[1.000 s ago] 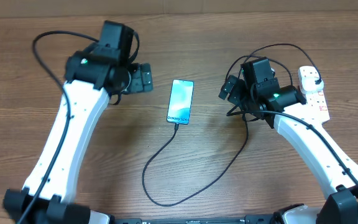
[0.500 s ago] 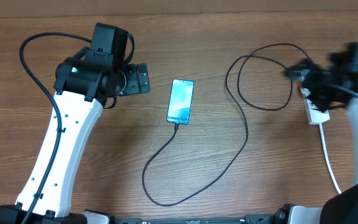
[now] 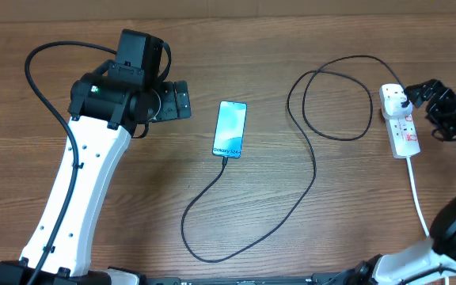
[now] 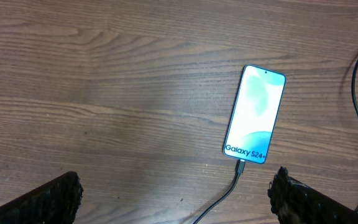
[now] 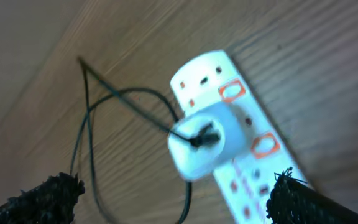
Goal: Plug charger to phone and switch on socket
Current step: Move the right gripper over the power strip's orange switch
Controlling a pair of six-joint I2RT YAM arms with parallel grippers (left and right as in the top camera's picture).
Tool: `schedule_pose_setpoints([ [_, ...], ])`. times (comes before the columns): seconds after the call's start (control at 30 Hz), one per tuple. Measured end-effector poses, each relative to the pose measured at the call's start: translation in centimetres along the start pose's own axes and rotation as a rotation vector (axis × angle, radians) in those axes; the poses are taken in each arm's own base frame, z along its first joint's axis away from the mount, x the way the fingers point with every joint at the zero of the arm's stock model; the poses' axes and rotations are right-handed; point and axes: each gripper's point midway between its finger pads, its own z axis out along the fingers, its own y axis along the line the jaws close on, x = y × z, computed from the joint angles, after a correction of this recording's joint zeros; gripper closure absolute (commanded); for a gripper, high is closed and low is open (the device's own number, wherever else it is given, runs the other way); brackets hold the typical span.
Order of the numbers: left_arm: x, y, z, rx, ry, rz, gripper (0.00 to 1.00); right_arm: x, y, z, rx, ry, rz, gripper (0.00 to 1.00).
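- Charger point(image 3: 184, 224): thin black cable, slack loop on the table point(image 3: 355, 222) at the near edge, betw. the two arm bases.
- From that loop one run goes up to the phone; the other swings right, then makes a second, smaller loop further back toward the socket.
- Connector tip point(image 4: 240, 167) sits in the phone's near short edge, right under the black text.
- Phone point(image 3: 230, 129) lies flat, screen up, lit cyan, roughly mid-table, slightly tilted; also seen in left wrist view point(image 4: 255, 115).
- Left tool point(image 3: 182, 100): left of the phone and well apart from it, pointing toward it, jaws spread wide, nothing betw. them. Wrist view shows both pads point(image 4: 42, 199) at the frame's bottom corners, bare wood betw. them.
- Socket point(image 3: 400, 127): white strip w/ red markings point(image 5: 232, 91), far right of the table, white cord point(image 3: 416, 190) trailing toward the near edge.
- White adapter block point(image 5: 201, 140) seated at the strip's far end, black cable coming out of it.
- Right tool point(image 3: 430, 111): just right of the socket, jaws spread wide, gripping nothing; wrist view is blurred, so can't tell if a finger touches the strip.
- Switch position: can't tell.
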Motion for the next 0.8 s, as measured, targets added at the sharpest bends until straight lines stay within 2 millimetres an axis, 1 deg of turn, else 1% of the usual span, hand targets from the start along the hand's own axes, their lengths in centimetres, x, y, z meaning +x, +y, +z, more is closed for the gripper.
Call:
schedule_pose_setpoints([
  [0.07, 0.0, 0.0, 0.0, 0.0, -0.001, 0.0, 0.0, -0.2, -0.5, 0.9, -0.003, -0.003, -0.01, 0.0],
  [0.2, 0.0, 0.0, 0.0, 0.0, -0.001, 0.0, 0.0, -1.0, -0.9, 1.6, 0.022, -0.034, -0.045, 0.0],
  [0.27, 0.0, 0.0, 0.0, 0.0, -0.001, 0.0, 0.0, -0.9, -1.1, 2.2, 0.035, -0.03, -0.056, 0.0],
  [0.37, 0.0, 0.0, 0.0, 0.0, 0.0, 0.0, 0.0, 0.0, -1.2, 4.1, 0.04, 0.008, -0.067, 0.0],
  [0.43, 0.0, 0.0, 0.0, 0.0, -0.001, 0.0, 0.0, 0.8, -1.3, 5.7, 0.041, 0.039, -0.073, 0.0],
  [0.47, 0.0, 0.0, 0.0, 0.0, 0.0, 0.0, 0.0, 1.6, -1.2, 6.7, 0.042, 0.064, -0.078, 0.0],
  [0.5, 0.0, 0.0, 0.0, 0.0, -0.001, 0.0, 0.0, 1.7, -1.1, 7.2, 0.048, 0.068, -0.091, 0.0],
  [0.67, 0.0, 0.0, 0.0, 0.0, -0.001, 0.0, 0.0, 1.7, -1.1, 7.3, 0.053, 0.068, -0.103, 0.0],
  [0.8, 0.0, 0.0, 0.0, 0.0, -0.001, 0.0, 0.0, 1.6, -1.7, 7.3, 0.09, 0.064, -0.104, 0.0],
])
